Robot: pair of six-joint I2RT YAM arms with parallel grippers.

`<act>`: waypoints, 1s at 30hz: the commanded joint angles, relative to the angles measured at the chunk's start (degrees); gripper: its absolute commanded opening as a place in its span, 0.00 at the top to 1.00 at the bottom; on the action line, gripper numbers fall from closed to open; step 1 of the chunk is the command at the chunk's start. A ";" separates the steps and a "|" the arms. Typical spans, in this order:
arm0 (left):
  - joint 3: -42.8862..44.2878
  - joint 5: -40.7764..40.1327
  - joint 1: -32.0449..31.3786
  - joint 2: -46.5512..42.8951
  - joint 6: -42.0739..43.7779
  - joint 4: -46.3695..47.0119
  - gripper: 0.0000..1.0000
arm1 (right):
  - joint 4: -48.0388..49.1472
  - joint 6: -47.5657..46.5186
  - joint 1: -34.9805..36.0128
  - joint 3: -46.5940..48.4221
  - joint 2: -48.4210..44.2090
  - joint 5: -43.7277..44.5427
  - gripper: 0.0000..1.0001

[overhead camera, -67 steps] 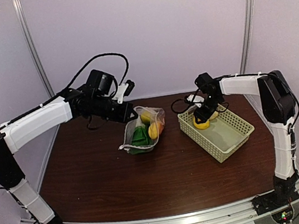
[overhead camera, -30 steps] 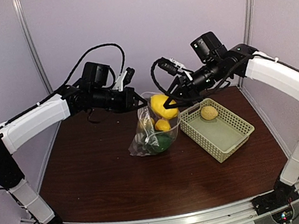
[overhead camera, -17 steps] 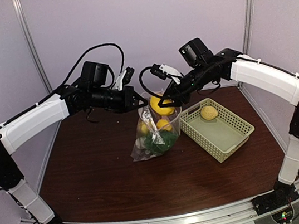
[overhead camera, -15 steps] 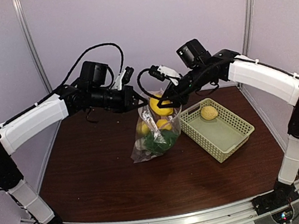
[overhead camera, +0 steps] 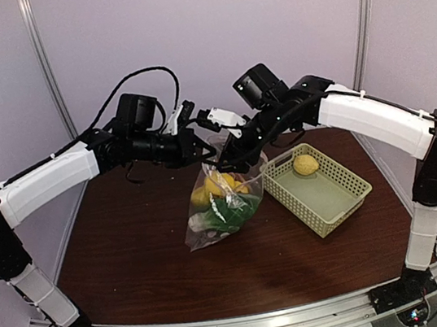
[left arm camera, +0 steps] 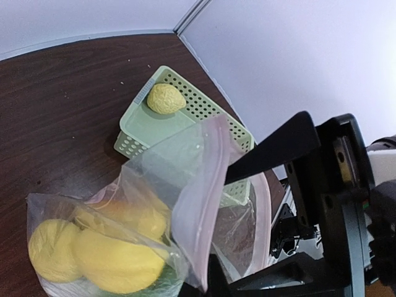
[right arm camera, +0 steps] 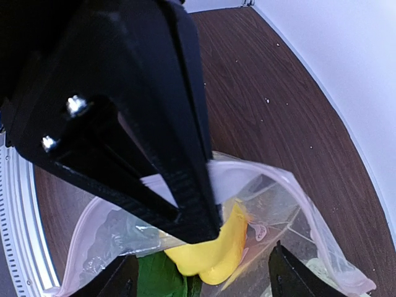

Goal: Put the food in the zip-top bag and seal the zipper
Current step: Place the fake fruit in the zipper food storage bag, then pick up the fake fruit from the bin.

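Limp zip-top bag [overhead camera: 214, 212] hangs below left gripper [overhead camera: 203, 153]
Clamped on its rim (slippery film; pinch the stiffer zipper [left arm camera: 199, 201]); right gripper [overhead camera: 229, 161] parted, lemon [right arm camera: 210, 257] beneath.

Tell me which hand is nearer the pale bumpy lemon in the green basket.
Right. The right hand hangs over the bag mouth, beside the basket holding the lemon. The left hand pinches the bag's rim on the side away from the basket.

Glossy, crinkly clear-plastic zip-top bag [overhead camera: 218, 206]
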 commanded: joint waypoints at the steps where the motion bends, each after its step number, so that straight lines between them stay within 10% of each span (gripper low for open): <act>1: -0.94 -0.62 -0.23 -2.41 -0.04 4.87 1.00 | -1.58 -1.09 -0.11 -0.21 -3.20 1.83 0.27; 12: -0.07 -15.57 0.95 -5.11 8.07 -4.49 1.00 | 4.41 -5.41 -6.41 -11.32 -22.42 11.16 0.22; 14: 3.15 -8.18 0.34 -2.28 11.25 -8.00 1.00 | 6.20 -4.91 -11.84 -15.40 -23.52 10.52 0.22; 30: 4.92 -6.43 -1.20 4.86 24.78 -9.53 1.00 | 5.44 -12.05 -30.69 -27.07 -9.49 11.03 0.28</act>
